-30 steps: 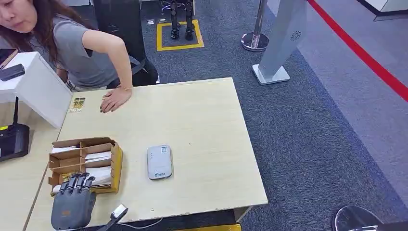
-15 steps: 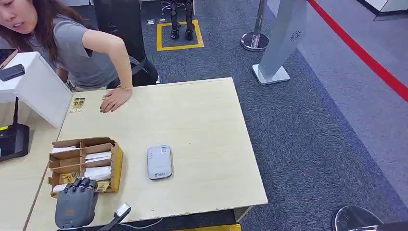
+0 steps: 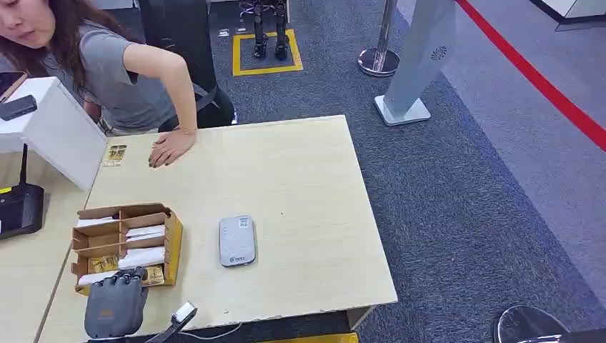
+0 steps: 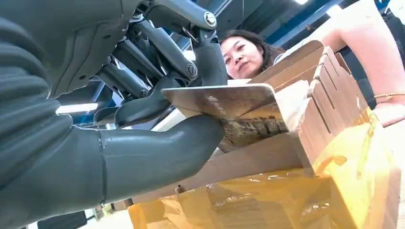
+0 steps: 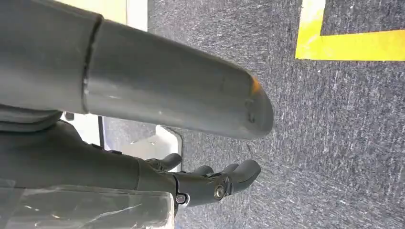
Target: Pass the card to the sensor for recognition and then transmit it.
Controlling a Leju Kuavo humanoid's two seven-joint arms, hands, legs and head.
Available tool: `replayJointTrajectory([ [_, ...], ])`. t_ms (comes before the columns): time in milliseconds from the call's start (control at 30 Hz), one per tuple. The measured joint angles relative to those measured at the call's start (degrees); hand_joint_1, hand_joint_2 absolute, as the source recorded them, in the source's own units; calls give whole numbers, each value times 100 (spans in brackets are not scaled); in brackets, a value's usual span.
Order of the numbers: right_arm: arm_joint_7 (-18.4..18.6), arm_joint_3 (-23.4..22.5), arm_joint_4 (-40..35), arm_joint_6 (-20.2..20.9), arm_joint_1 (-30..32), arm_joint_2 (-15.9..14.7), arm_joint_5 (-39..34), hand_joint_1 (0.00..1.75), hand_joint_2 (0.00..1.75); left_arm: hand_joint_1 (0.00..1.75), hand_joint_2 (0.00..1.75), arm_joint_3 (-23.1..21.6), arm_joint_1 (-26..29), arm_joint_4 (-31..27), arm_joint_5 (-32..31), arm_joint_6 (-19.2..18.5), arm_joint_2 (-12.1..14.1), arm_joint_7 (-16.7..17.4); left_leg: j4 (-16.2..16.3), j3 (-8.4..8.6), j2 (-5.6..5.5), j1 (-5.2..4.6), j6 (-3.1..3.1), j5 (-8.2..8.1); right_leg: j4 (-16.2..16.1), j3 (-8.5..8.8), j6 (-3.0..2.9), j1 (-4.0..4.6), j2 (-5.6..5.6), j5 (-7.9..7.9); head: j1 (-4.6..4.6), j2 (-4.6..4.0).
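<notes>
A cardboard card box (image 3: 171,239) with several slots stands at the table's near left. My left hand (image 3: 116,306) is at its nearest slot. In the left wrist view the thumb (image 4: 157,150) and fingers pinch a card (image 4: 229,101) with a printed picture, just above the box (image 4: 329,95). The grey-white sensor (image 3: 237,241) lies flat on the table to the right of the box, apart from the hand. My right hand (image 5: 95,162) hangs over the carpet beside the table, fingers loosely apart with nothing in them.
A person leans on the table's far left corner with one hand (image 3: 170,148) flat on it. Another card (image 3: 114,154) lies beside that hand. A white cabinet (image 3: 50,132) and a black device (image 3: 20,209) stand to the left. Bare tabletop (image 3: 307,193) stretches right of the sensor.
My left hand's fingers, stretched over the box a second ago, have curled in, and the hand has shifted slightly to the right. The person and sensor have not moved.
</notes>
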Motion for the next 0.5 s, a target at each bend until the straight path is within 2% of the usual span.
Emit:
replayJointTrajectory([
  [500,15,0,0,50,-1,26,11,0,0,175,175,-9,-29,-120,2,31,2,2,0,0,0,0,0,0,0,0,0,0,0,0,0,0],
])
